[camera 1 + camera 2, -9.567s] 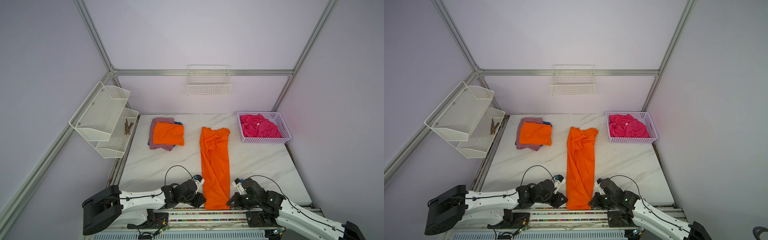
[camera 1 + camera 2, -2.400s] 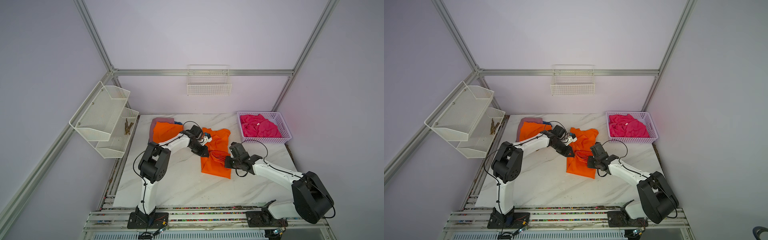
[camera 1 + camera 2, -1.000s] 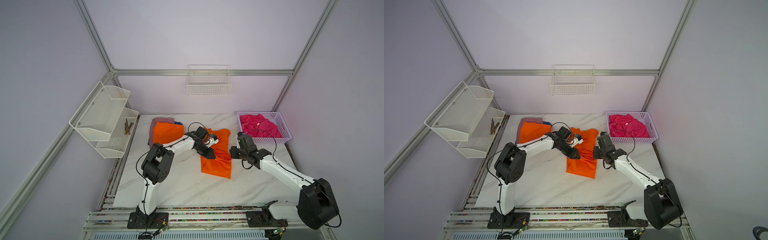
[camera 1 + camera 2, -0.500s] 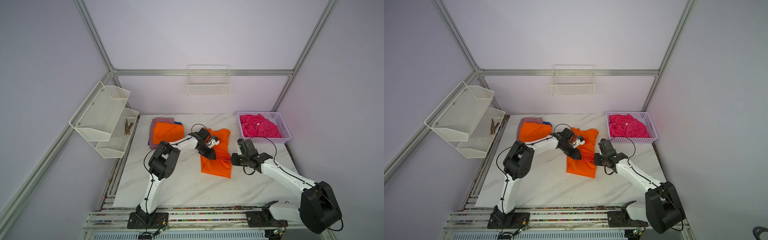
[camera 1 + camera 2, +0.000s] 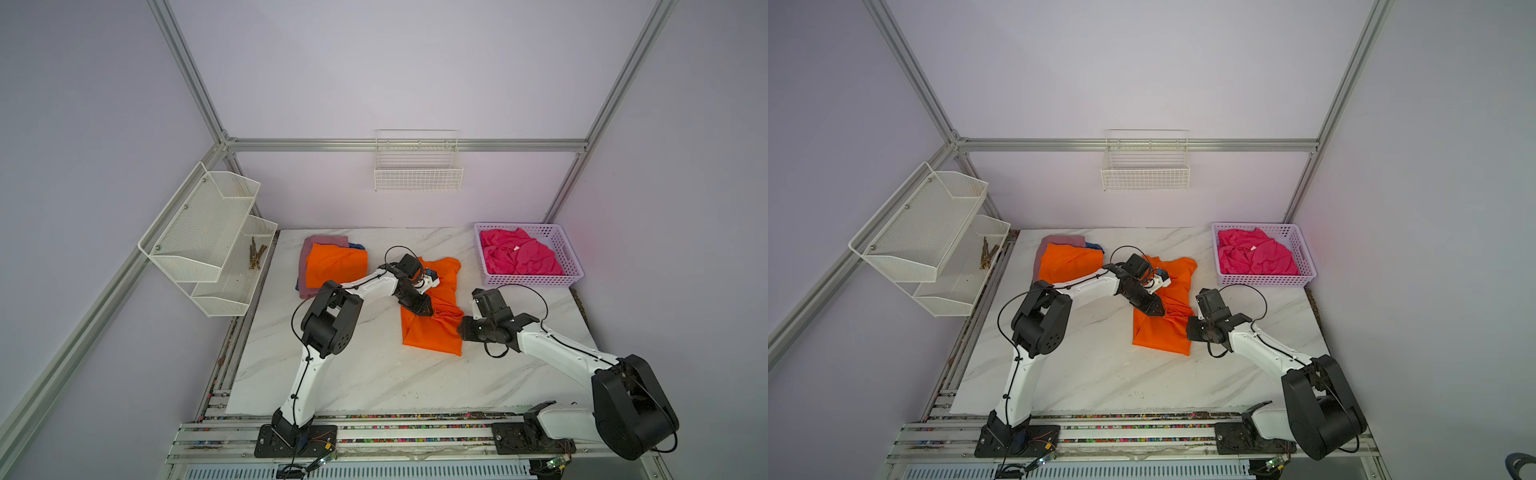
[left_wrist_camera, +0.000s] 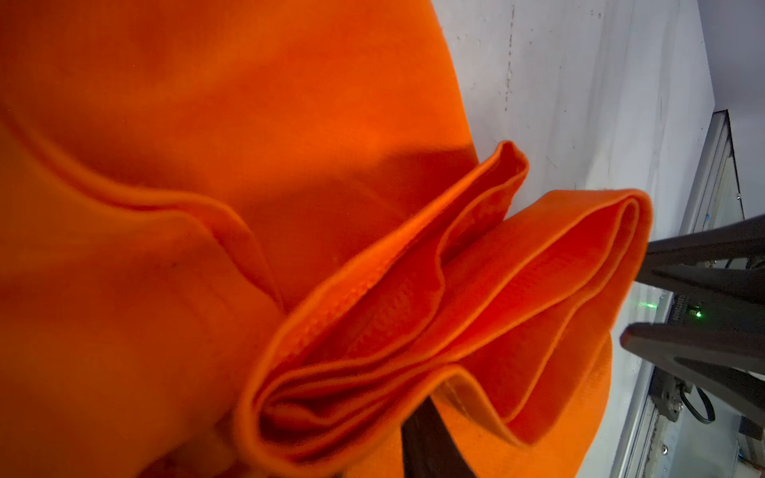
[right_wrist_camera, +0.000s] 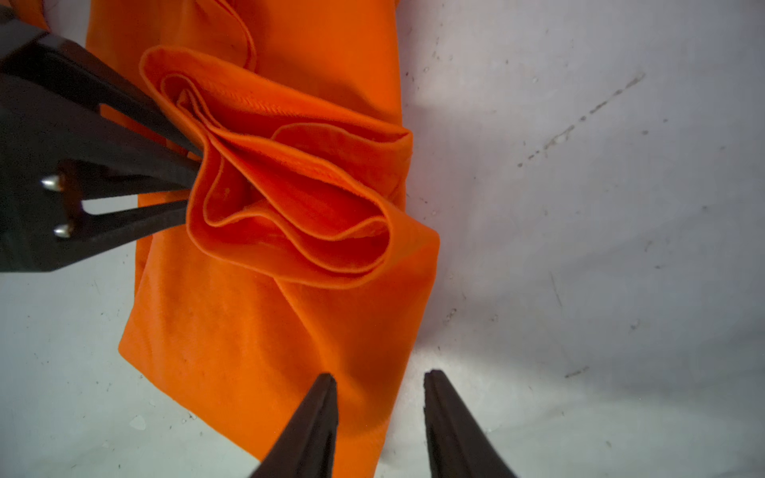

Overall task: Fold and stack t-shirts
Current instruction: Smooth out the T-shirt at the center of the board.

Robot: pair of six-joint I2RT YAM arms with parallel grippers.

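Your left arm [image 5: 365,286] reaches far forward with its elbow raised and its wrist tipped down. The left gripper [image 5: 424,308] has its jaws pinched on a bunched fold of the orange shirt [image 5: 432,336]. Your right arm [image 5: 557,353] stretches low beside it, and the right gripper [image 7: 378,372] holds its jaws apart and empty.

You get soft, even light from overhead in both top views. The marble table [image 5: 374,374] is bright without glare, and shadows on it are faint. The frame posts [image 5: 187,70] bow towards the corners from the wide lens. A pink cast tints the wall [image 5: 602,249].

In the left wrist view, the orange t-shirt [image 6: 207,124] goes soft close to the lens, with a dark shadow behind the folds at the left gripper [image 7: 194,169]. The right gripper [image 7: 378,385] reads as a dark, soft-edged silhouette, and grey shadow covers the table ahead of its fingertips.
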